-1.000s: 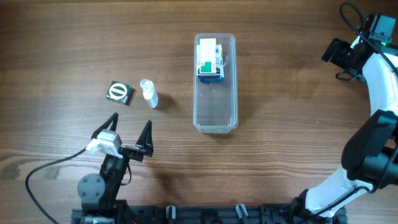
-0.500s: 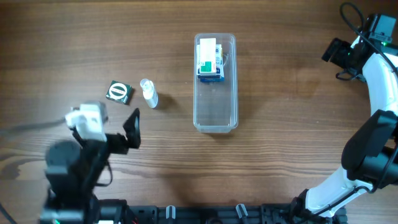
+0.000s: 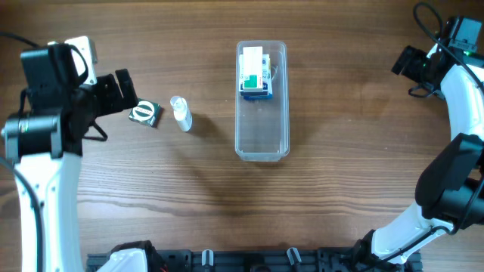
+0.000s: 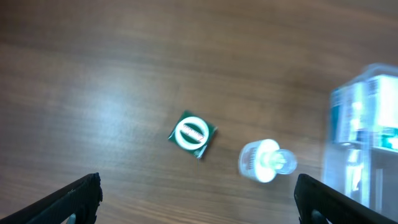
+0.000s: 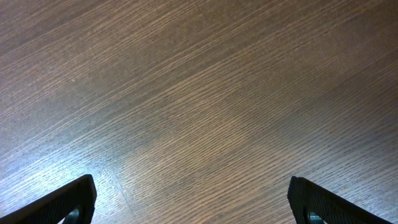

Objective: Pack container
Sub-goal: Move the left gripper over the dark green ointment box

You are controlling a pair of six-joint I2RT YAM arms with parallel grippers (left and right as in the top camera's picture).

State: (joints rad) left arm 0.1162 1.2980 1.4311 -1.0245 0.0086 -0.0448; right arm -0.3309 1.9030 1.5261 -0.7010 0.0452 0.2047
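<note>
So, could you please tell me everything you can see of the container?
The container is a long, narrow tub of clear plastic with rounded corners, open on top with no lid in view. It stands upright on the wooden table, near the middle, its long side running away from the robot. One printed box, white, green and blue, lies inside at the far end; the rest is bare. Nothing else touches it.

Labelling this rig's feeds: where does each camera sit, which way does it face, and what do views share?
Overhead: above the table, facing straight down on clear plastic rectangular container, green square packet, small white bottle; left arm and right arm show.
Left wrist: on the left arm, looking down at packet, bottle, container end; left fingers at bottom corners.
Right wrist: faces bare wooden table; right fingers at bottom corners.
Shared: overhead and left wrist see packet, bottle, container.
</note>
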